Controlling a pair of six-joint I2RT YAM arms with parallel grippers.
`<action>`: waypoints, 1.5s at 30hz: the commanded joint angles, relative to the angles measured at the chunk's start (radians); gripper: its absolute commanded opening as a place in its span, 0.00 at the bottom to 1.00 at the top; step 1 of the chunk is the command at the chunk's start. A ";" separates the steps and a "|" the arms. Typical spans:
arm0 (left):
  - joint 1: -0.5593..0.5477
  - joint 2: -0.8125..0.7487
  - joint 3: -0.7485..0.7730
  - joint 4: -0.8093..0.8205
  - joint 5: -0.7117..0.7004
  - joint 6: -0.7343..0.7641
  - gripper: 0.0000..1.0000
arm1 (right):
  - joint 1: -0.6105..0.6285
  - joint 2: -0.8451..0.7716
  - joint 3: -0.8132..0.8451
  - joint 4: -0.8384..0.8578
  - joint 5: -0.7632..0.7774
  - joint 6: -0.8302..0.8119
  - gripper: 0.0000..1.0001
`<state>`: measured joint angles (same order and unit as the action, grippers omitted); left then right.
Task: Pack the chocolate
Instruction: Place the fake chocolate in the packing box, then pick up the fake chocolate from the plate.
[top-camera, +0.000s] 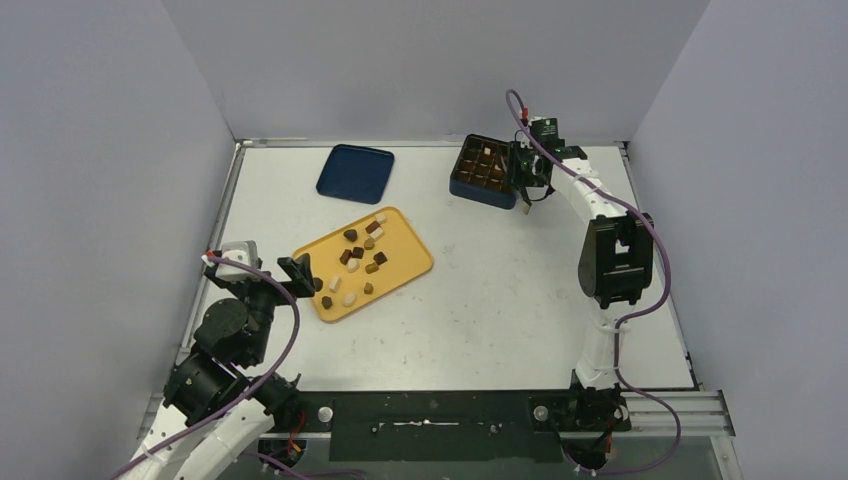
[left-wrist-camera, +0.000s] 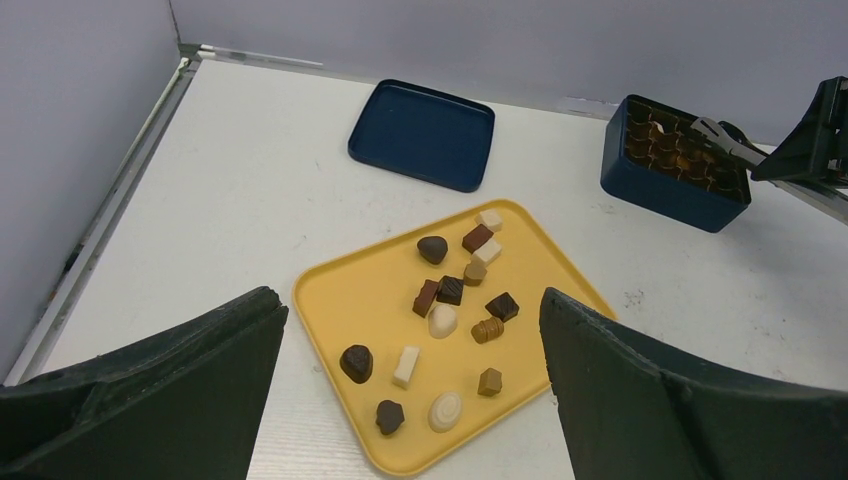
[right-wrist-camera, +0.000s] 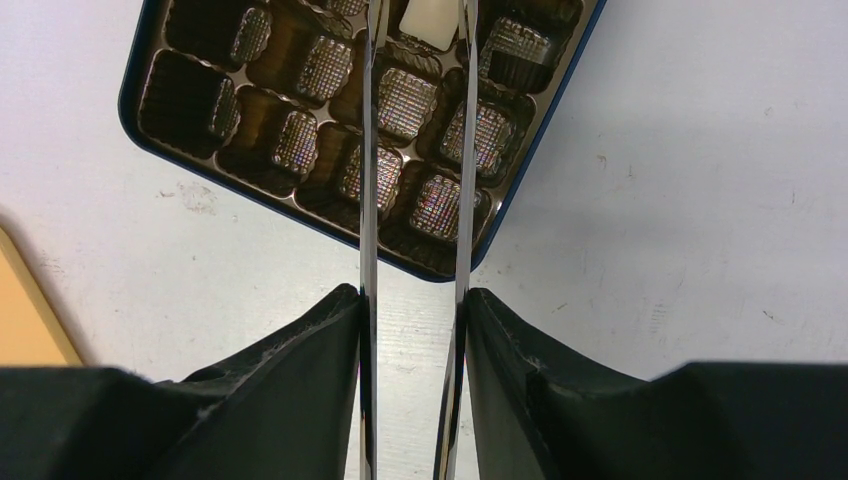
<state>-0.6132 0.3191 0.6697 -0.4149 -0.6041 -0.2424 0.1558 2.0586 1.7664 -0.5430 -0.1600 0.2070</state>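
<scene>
My right gripper (right-wrist-camera: 416, 60) stands narrowly parted, a white chocolate (right-wrist-camera: 424, 22) between its tips in a blue box (right-wrist-camera: 180, 150) cell (the rest wait on the yellow tray (top-camera: 410, 262), back to my left), so I'd rise straight, dragging nothing.

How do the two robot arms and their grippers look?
The left arm and right arm have white links, black joints and purple cables. The left gripper has broad black fingers; the right gripper carries thin metal blades. A green circuit board tops the right wrist.
</scene>
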 joint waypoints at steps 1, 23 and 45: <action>0.006 0.013 0.007 0.035 0.008 0.011 0.97 | -0.003 -0.052 0.039 0.023 0.011 0.011 0.40; 0.006 -0.003 0.005 0.039 -0.005 0.011 0.97 | 0.284 -0.312 -0.227 0.090 0.016 -0.016 0.39; 0.006 -0.013 0.004 0.042 -0.013 0.010 0.97 | 0.665 -0.311 -0.449 0.162 0.037 0.015 0.40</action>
<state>-0.6132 0.3073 0.6693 -0.4145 -0.6090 -0.2424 0.8165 1.7912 1.3518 -0.4370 -0.1341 0.1993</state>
